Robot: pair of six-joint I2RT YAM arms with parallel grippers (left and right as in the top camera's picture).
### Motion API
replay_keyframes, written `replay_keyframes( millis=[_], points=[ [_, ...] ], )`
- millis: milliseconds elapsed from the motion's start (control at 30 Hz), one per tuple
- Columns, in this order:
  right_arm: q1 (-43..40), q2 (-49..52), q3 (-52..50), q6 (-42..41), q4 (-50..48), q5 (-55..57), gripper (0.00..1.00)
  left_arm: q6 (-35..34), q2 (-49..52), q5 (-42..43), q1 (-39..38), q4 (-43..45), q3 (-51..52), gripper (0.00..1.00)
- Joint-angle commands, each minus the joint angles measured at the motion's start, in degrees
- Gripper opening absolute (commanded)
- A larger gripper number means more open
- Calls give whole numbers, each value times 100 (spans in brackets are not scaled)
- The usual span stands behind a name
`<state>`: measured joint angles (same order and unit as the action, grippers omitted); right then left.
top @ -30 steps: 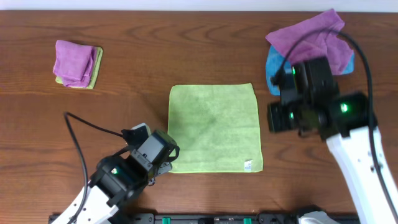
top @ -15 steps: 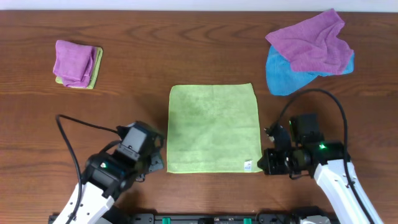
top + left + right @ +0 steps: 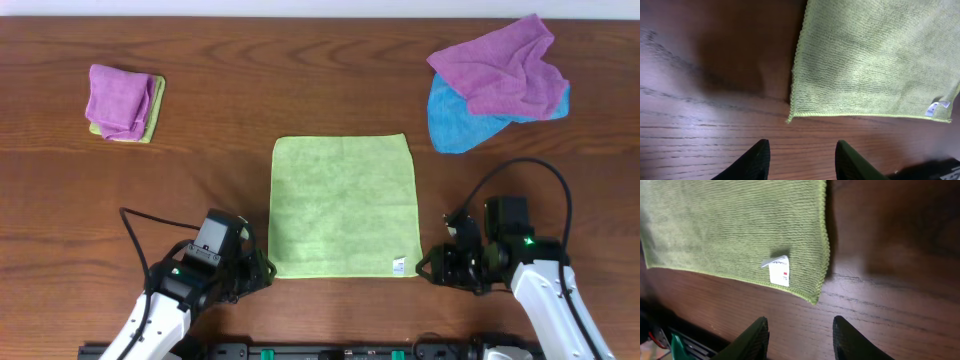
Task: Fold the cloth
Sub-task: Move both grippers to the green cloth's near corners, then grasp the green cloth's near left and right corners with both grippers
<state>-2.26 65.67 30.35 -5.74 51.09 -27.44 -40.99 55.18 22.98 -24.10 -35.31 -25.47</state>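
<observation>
The lime-green cloth (image 3: 344, 205) lies flat and spread out in the middle of the table, its white tag (image 3: 398, 265) at the near right corner. My left gripper (image 3: 262, 270) is open and empty, low over the wood just short of the cloth's near left corner (image 3: 790, 119). My right gripper (image 3: 425, 268) is open and empty, low over the wood just short of the near right corner (image 3: 814, 300), beside the tag (image 3: 778, 270). Neither gripper touches the cloth (image 3: 875, 55).
A purple cloth (image 3: 500, 65) lies crumpled over a bright blue cloth (image 3: 452, 125) at the far right. A folded purple cloth (image 3: 122, 98) sits on a folded green one (image 3: 148, 125) at the far left. The table's front edge is just behind both arms.
My right arm swung from the far right down to the cloth's near right corner. My left gripper shifted closer to the near left corner and lower. The cloth has not moved.
</observation>
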Motion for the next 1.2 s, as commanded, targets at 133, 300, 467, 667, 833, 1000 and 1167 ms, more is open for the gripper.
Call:
replay_keyframes(
  millis=[133,300,467,667,833,1000,1167],
  points=[
    [-63,251,-4,-743,-79,-63,41,-190,415,234,24,50,37,44],
    [-61,352,-4,-1154,-142,-66,39,-278,741,236,24,293,37,46],
    [-59,474,-4,-1711,-181,-234,37,-367,957,201,24,326,37,46],
    [-46,503,-4,-2107,-483,-743,36,-470,1172,168,24,575,37,46],
    [-44,686,-4,-2299,-573,-297,36,-490,1462,173,24,695,37,46],
    [-44,1145,-4,-2304,-813,-256,36,-487,1596,210,24,763,37,46],
    [-44,1604,-4,-2358,-1047,-251,36,-487,1598,87,24,798,37,46]
  ],
)
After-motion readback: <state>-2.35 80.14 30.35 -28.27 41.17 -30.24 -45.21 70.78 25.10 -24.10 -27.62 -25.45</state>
